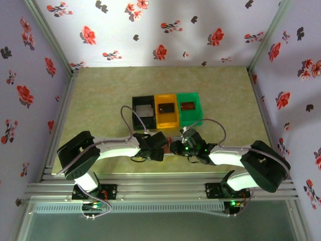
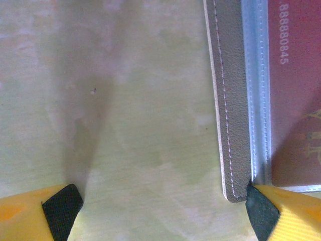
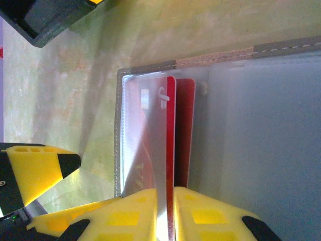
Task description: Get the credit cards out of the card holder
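Observation:
The grey card holder (image 2: 233, 115) lies open on the table between my two grippers, near the front edge. A reddish-brown credit card (image 2: 296, 100) sits under its clear sleeve. My left gripper (image 2: 161, 208) is open, and its right fingertip (image 2: 261, 213) rests at the holder's corner. In the right wrist view the holder (image 3: 261, 150) is spread flat and a red credit card (image 3: 171, 140) stands on edge out of its pocket. My right gripper (image 3: 169, 211) is still part open around that card's edge together with the clear sleeve flap. From above, both grippers (image 1: 159, 145) (image 1: 179, 146) meet over the holder.
Three bins stand in a row behind the holder: black (image 1: 134, 116), orange (image 1: 159, 119), green (image 1: 198, 114). Each holds a card. The black bin's corner (image 3: 45, 20) lies just beyond the holder. Flowered walls close the table on three sides.

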`<state>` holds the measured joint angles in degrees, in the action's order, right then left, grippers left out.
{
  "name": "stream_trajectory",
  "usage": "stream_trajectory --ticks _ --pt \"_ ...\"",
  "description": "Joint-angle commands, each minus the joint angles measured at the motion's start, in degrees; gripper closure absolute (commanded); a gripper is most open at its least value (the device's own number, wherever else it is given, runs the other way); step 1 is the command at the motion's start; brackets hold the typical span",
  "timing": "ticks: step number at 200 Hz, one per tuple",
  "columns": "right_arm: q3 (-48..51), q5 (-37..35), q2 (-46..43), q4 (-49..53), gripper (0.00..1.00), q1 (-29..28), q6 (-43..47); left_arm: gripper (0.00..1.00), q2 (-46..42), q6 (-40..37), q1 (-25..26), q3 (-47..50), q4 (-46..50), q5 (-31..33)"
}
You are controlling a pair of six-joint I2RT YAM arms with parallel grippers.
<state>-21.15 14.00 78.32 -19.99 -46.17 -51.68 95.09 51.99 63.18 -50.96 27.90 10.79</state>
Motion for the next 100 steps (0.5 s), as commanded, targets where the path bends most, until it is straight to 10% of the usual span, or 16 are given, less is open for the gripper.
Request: stream_trajectory --ticks 1,100 --pt "0.3 0.8 -0.8 -1.0 0.82 -0.6 -0.4 0.1 5.6 1.4 1.4 2.4 -5.0 -7.9" --pt "1.6 3.4 -0.9 -6.8 0.88 -0.5 -0.8 0.1 5.8 1.4 1.5 2.3 -5.1 -7.9"
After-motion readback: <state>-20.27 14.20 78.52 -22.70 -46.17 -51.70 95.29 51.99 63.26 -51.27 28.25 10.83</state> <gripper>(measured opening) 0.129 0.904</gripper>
